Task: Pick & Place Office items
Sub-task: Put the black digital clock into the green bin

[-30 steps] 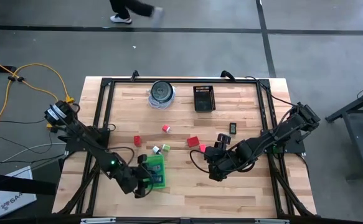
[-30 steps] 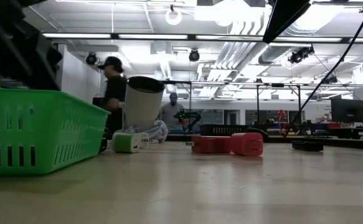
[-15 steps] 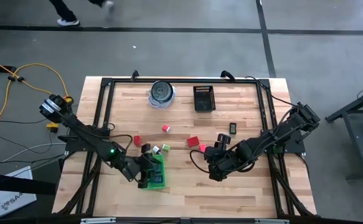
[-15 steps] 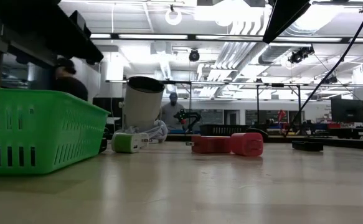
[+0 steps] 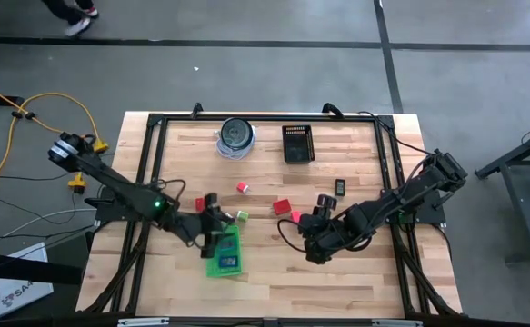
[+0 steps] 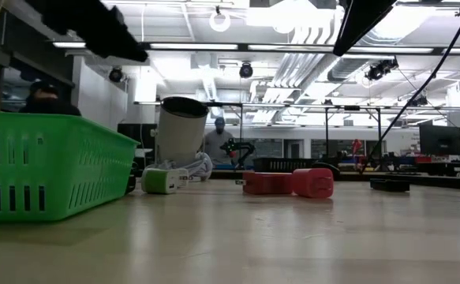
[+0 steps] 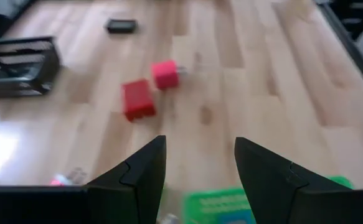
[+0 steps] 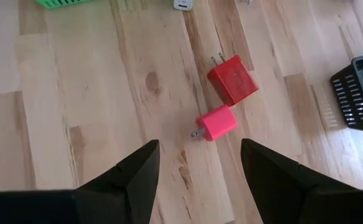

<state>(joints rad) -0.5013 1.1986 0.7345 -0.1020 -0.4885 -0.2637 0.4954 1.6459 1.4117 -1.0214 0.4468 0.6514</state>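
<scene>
The loose office items lie mid-table: a red block (image 5: 282,206) (image 8: 232,79), a pink block (image 5: 295,216) (image 8: 217,122), another red block (image 5: 200,204), a pink piece (image 5: 243,187), a white-green bit (image 5: 242,217) (image 6: 160,181) and a black piece (image 5: 339,187). Blue pieces (image 5: 229,263) lie inside the green tray (image 5: 212,269). My left gripper (image 5: 214,222) (image 7: 200,146) is open and hangs over the tray's far end, holding nothing. My right gripper (image 5: 308,238) (image 8: 200,149) is open and waits to the right of the red and pink blocks.
The round clear-and-dark container (image 5: 235,136) (image 6: 181,130) and a black mesh basket (image 5: 297,143) (image 7: 19,59) stand near the far edge. A dark frame (image 5: 152,163) runs around the table. Bare wood lies near the front edge. A person (image 6: 42,96) shows in the room behind.
My left gripper has moved from the tray's near end toward the table's far edge, passing over the tray, and in the low view the arm has risen. The right arm has kept still. A person has walked leftward past the table's far side.
</scene>
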